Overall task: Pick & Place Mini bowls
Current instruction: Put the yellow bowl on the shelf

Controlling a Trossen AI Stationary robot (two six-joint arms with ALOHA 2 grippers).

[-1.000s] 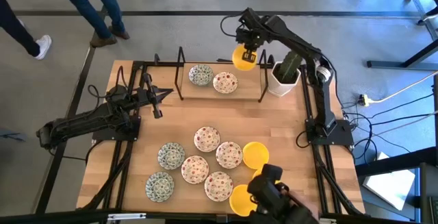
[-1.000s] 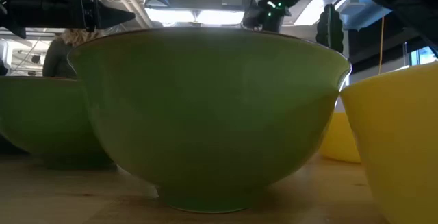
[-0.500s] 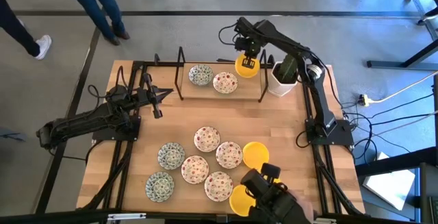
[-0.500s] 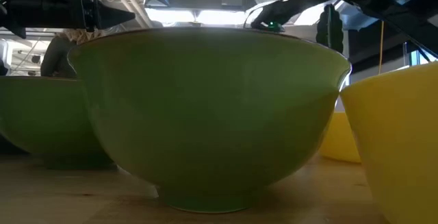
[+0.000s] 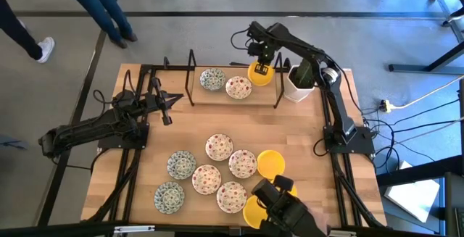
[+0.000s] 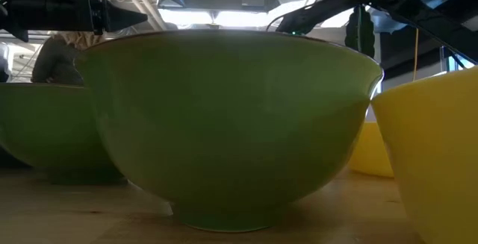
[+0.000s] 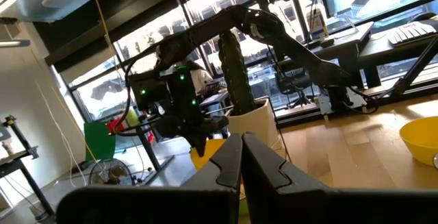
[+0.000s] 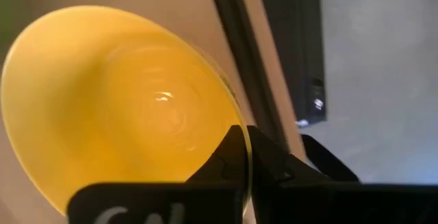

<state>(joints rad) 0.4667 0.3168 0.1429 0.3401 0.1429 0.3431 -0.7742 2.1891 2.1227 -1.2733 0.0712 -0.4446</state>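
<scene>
High view: right tool [image 5: 261, 69] clamped on rim of yellow mini bowl [image 5: 262, 75], at far edge of counter [image 5: 188, 125], right of two patterned mini bowls [image 5: 225, 83] inside black rack [image 5: 233, 104]. Remaining bowls [image 5: 217, 173] clustered near edge. Left tool [image 5: 171, 104] closed, empty, over left side.

Right wrist view: fingers [image 8: 236, 152] pinch yellow rim.

Left wrist view: closed fingers, cactus pot [image 7: 254, 122] beyond.

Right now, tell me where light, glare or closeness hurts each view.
Low view: a green-looking bowl sits right at the lens, shaded, hiding most of the table, bright ceiling lights behind it. Right wrist view: the yellow bowl pinched in the right hand fills the left half of the frame, with a small glare spot. Left wrist view: backlit windows silhouette the arm. High view: evenly lit.
</scene>
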